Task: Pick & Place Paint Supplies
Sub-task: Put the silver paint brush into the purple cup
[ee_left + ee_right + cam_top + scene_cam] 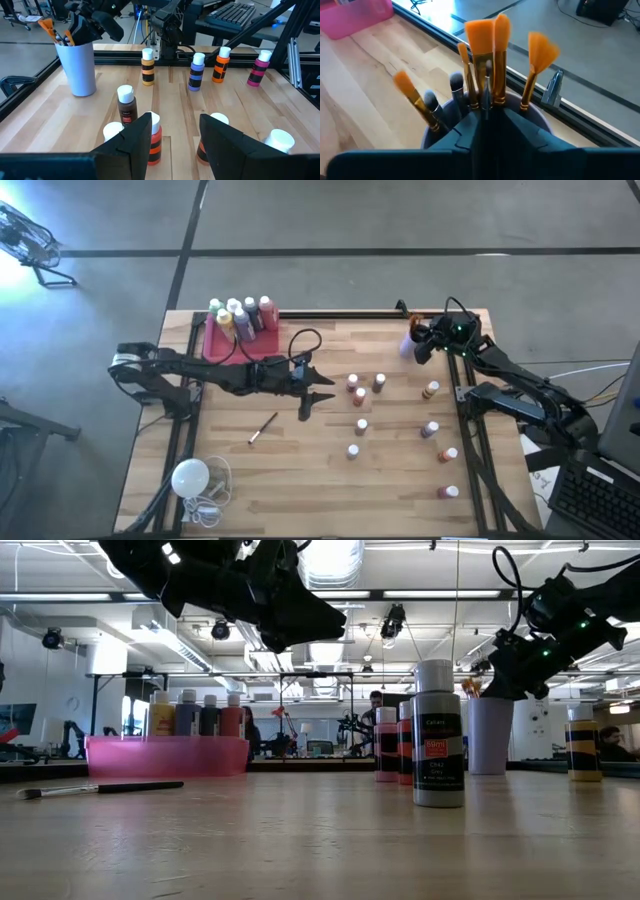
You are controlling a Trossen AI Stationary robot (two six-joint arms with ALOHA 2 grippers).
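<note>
Right claw (487,112) sits above the brush cup (79,67), fingers nearly together around a brush. Left claw (175,142) hangs spread over open bench (300,480) beside the bottles.

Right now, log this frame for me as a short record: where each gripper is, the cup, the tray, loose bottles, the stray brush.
left gripper: open, hovering over the table's middle, holding nothing
right gripper: over the brush cup at the back right; fingers close around a brush handle
brush cup: upright, holds several orange-tipped brushes
pink tray: back left, several bottles standing inside
loose paint bottles: upright, scattered over the right half
stray paintbrush: lying flat, front of the left gripper
white bulb: front left corner, with cord
</note>
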